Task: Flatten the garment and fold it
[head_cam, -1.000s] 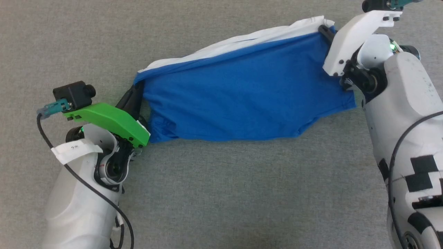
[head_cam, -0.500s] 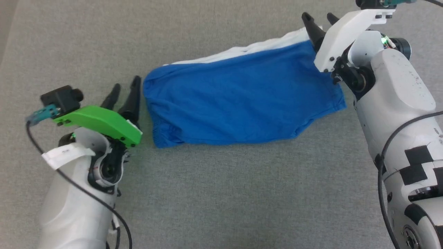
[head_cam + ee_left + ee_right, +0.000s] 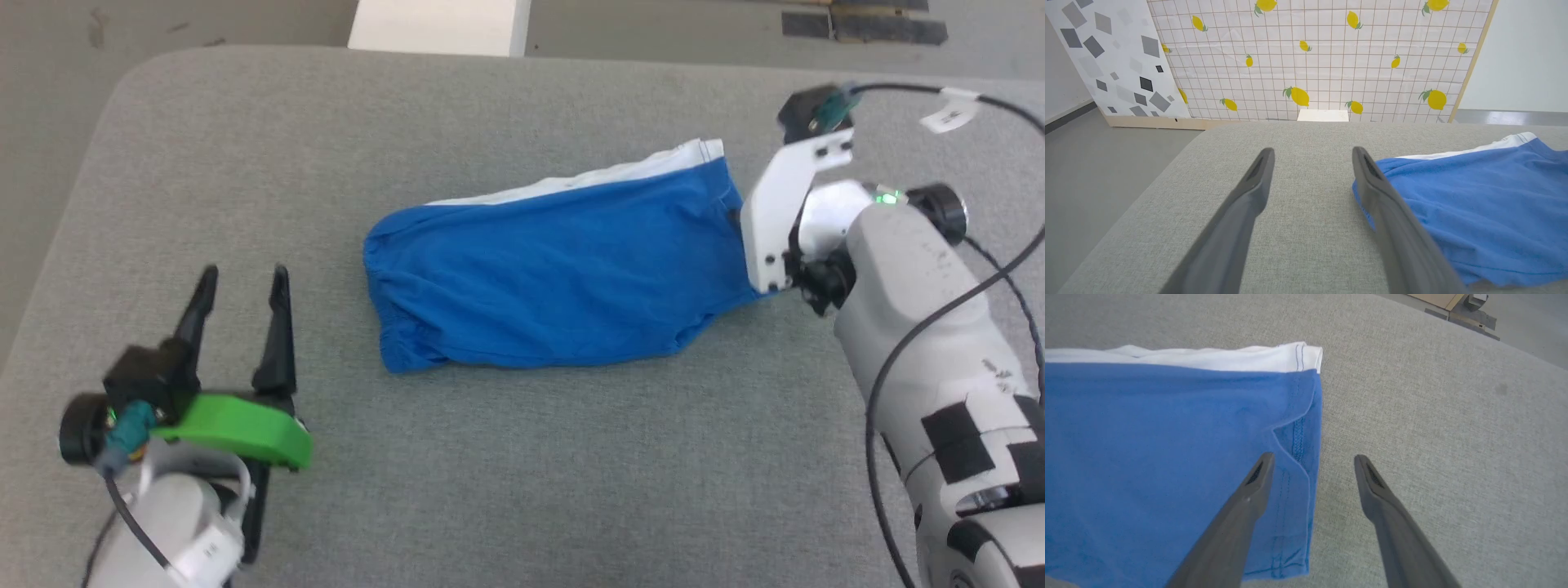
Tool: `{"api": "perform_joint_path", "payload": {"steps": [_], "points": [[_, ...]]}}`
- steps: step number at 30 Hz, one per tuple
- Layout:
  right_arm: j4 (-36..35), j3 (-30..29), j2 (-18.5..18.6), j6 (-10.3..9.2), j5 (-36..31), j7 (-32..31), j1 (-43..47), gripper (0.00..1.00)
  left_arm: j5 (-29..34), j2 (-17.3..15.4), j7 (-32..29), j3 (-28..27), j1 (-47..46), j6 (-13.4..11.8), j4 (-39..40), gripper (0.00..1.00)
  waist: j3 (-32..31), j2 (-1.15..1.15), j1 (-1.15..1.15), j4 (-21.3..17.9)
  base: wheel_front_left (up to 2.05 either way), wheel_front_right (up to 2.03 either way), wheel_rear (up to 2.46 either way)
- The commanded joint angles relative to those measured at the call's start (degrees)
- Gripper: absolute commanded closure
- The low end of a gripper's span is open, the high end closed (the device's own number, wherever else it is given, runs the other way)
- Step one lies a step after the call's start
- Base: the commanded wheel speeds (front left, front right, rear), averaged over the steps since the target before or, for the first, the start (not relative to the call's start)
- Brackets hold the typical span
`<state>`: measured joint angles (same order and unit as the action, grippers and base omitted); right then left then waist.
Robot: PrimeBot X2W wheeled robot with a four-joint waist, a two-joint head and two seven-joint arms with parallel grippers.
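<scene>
The garment [image 3: 555,278] lies spread on the grey bench [image 3: 522,474], blue side up, with a white strip along its far edge and the gathered waistband at its left end. The right gripper [image 3: 1313,458] is over the right hem, fingers apart and empty: one above blue cloth, the other above bare bench. The left gripper [image 3: 1312,152] is apart from the waistband end, fingers spread, holding nothing.
</scene>
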<state>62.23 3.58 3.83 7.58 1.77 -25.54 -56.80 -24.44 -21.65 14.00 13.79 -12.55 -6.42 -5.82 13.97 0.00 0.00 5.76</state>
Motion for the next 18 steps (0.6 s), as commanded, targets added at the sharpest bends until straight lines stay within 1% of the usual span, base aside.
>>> {"api": "perform_joint_path", "payload": {"steps": [1,6,7,12,13,14,15,17,18], "points": [[-0.4,0.2,-0.4,-0.09,-1.1,-1.2,1.1,0.00,0.5,0.4,0.5,0.1,1.3,-0.6,0.6,0.00,-0.2,0.00,0.00,0.9,0.00,0.00,0.00],[-2.3,-1.3,-0.5,-0.09,-4.9,-5.4,3.9,0.00,0.2,1.6,0.7,0.5,2.4,-0.3,1.5,0.00,1.4,0.00,0.00,2.5,0.00,0.00,0.00],[-3.3,-3.4,-0.5,-0.09,-7.6,-8.1,6.1,0.00,-0.1,2.1,0.8,0.5,2.0,0.2,1.4,0.00,2.3,0.00,0.00,3.5,0.00,0.00,0.00],[-5.7,-6.4,-0.7,-0.09,-10.0,-11.5,9.2,0.00,-1.2,2.7,0.6,1.0,1.6,1.6,0.4,0.00,3.1,0.00,0.00,4.2,0.00,0.00,0.00],[-6.2,-6.9,-0.8,-0.09,-10.0,-11.8,9.5,0.45,-1.8,2.9,0.0,1.2,1.5,1.9,0.3,0.00,3.1,0.00,0.00,4.1,0.00,0.00,0.00],[-7.1,-7.2,-0.8,-0.09,-10.0,-11.8,9.7,0.85,-2.5,3.2,-1.1,1.5,1.4,2.3,0.3,0.00,3.1,0.00,0.00,4.1,0.00,0.00,0.00],[-7.7,-7.3,-0.8,-0.09,-9.9,-11.9,9.9,1.00,-3.5,3.6,-2.5,1.8,1.3,2.7,0.4,0.00,3.0,0.00,0.00,4.0,0.00,0.00,0.00],[-9.0,-7.7,-0.9,-0.09,-9.3,-12.1,10.1,1.00,-4.8,4.2,-5.4,2.7,0.6,3.1,1.2,0.00,2.8,0.00,0.00,3.8,0.00,0.00,0.00],[-10.2,-7.6,-0.9,-0.09,-9.0,-11.9,10.3,1.00,-6.1,4.9,-8.7,3.4,0.1,3.1,1.7,0.00,2.4,0.00,0.00,3.7,0.00,0.00,0.00]]}}
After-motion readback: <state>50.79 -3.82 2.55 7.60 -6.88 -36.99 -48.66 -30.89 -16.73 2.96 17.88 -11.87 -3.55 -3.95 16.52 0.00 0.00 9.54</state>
